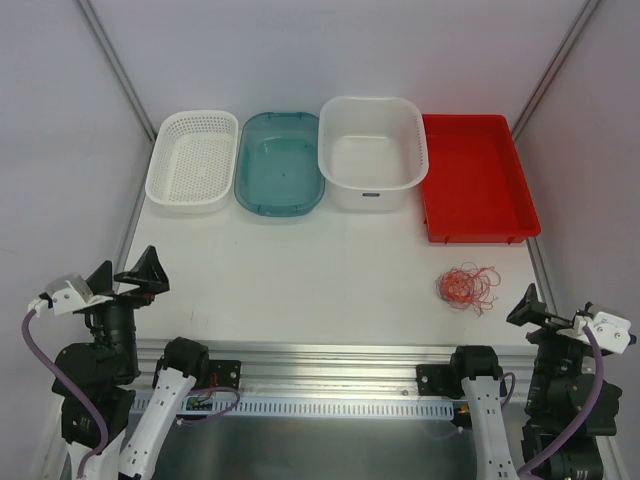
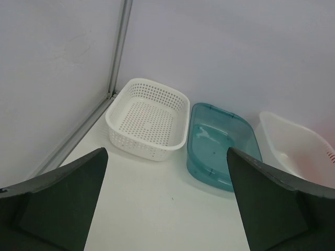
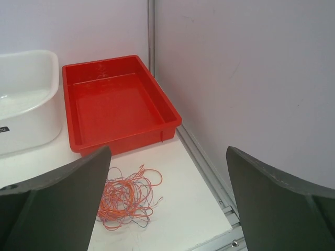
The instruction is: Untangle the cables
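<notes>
The cables (image 1: 466, 288) (hair-thin, mostly orange-red wires) lie in a loose, curly tangle on the smooth white table (image 1: 300, 270), at the near right, just on the near side of the glossy red tray (image 1: 478, 190). The left gripper (image 2: 166, 209) and right gripper (image 3: 167, 209) hover, jaws spread wide, holding nothing.

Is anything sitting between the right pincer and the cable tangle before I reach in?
Nothing visible. The cables lie loose on the bare table, just ahead and left of the open right pincer. The red tray stands beyond the tangle, apart from it and not in the path.
</notes>
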Motion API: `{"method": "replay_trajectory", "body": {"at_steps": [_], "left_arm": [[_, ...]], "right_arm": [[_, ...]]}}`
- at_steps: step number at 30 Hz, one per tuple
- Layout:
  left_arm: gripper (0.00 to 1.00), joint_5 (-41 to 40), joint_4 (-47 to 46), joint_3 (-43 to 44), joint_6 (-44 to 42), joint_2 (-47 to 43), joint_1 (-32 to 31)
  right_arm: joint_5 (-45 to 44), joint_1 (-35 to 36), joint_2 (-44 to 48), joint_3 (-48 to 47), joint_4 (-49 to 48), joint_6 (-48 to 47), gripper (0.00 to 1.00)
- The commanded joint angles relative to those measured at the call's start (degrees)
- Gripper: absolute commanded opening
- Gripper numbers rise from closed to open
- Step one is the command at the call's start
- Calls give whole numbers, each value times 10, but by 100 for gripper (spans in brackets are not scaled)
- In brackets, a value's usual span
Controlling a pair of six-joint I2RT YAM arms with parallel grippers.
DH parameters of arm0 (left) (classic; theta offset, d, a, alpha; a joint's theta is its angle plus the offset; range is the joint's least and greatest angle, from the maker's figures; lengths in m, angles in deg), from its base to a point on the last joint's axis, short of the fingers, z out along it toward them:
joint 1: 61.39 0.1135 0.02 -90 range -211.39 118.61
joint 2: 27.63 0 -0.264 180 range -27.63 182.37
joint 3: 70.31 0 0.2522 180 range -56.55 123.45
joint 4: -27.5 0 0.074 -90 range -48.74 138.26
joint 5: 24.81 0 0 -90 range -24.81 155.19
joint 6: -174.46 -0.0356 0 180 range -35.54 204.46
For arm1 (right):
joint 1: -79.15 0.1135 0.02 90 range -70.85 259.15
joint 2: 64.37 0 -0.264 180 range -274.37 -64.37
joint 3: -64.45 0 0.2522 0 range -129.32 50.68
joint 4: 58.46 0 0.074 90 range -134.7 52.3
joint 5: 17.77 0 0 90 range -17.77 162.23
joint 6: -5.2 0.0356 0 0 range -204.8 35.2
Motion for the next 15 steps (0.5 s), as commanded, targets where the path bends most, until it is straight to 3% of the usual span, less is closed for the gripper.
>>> {"method": "replay_trajectory", "body": {"at_steps": [1,8,15], "left_arm": [[99,-9,-26,-8,11,-63,-2],[99,11,-33,-40,26,-57,-2],[99,73,-33,-69,44,-12,-3]], "right_arm": [[-8,5,106,1,4,-5,97],[110,5,76,8,37,17,97],[202,6,-34,12,75,90,97]]}}
